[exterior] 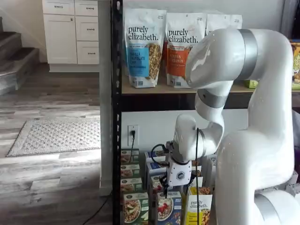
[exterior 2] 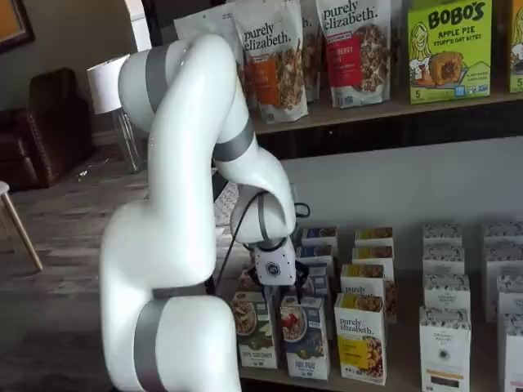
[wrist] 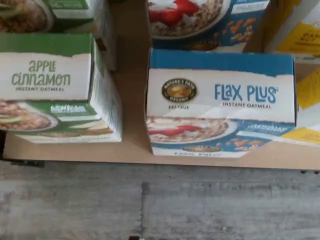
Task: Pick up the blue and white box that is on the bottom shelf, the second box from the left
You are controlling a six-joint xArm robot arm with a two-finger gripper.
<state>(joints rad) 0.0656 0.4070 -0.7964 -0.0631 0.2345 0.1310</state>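
Hand (exterior 2: pixel 282 287) spread wide, gripping nothing, above blue and white box (wrist: pixel 220 102) at bottom shelf (wrist: pixel 132 150) front edge; risk: clips green box (wrist: pixel 55 90) alongside.

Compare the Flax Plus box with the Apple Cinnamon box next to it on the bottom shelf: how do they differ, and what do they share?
The Flax Plus box is trimmed blue; the Apple Cinnamon box is trimmed green. Flax Plus pictures red berries in its bowl; Apple Cinnamon shows none. Both stand upright, side by side but apart, on the bottom shelf, and both read "instant oatmeal".

Wrist view looks down close on the bottom shelf (wrist: pixel 135 150); both shelf views face it frontally.
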